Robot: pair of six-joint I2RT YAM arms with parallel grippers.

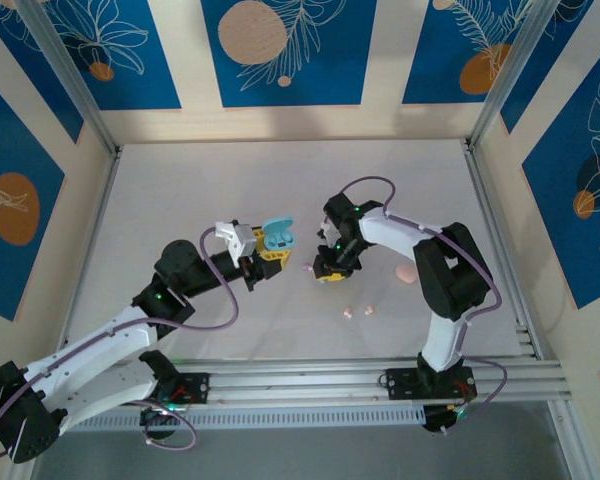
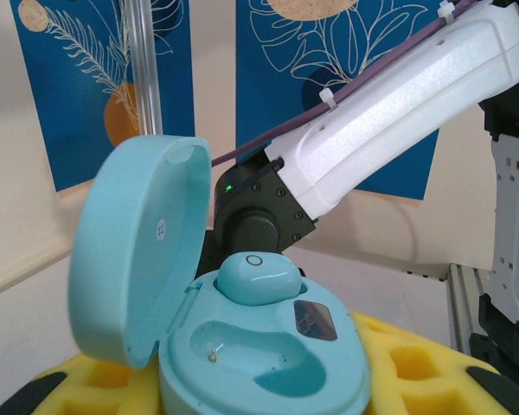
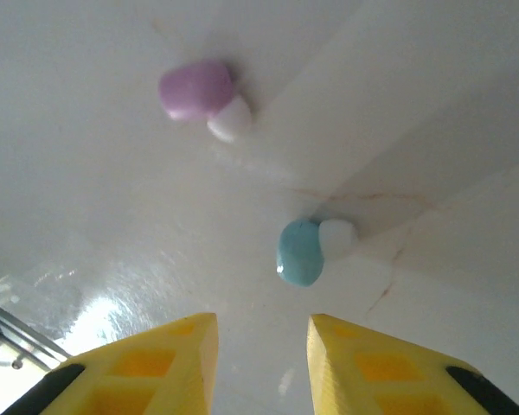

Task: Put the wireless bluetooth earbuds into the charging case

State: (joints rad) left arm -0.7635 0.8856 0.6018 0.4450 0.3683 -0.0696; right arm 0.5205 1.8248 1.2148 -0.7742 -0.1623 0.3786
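The left gripper [image 1: 271, 252] was clamped on the light-blue case [image 2: 268, 367], whose lid [image 2: 138, 251] stood open to the left. One blue bud [image 2: 255, 278], marked with a small ring, sat in the far socket. The right gripper [image 3: 261, 363] hung partly open and empty above the table [image 3: 86, 199]. Just ahead of it lay a second blue bud [image 3: 299, 252], its white tip pointing up-right in the wrist view, and farther on a lilac bud [image 3: 195, 89], tip down-right.

You see a pale turquoise oval plastic charging case [image 2: 268, 367] with a matching bud [image 2: 258, 278], yellow foam finger pads [image 3: 160, 372], a lilac plastic earbud [image 3: 195, 88] and a teal plastic earbud [image 3: 298, 253], both white-tipped, and blue wall panels [image 1: 330, 70] with white leaves, orange discs.
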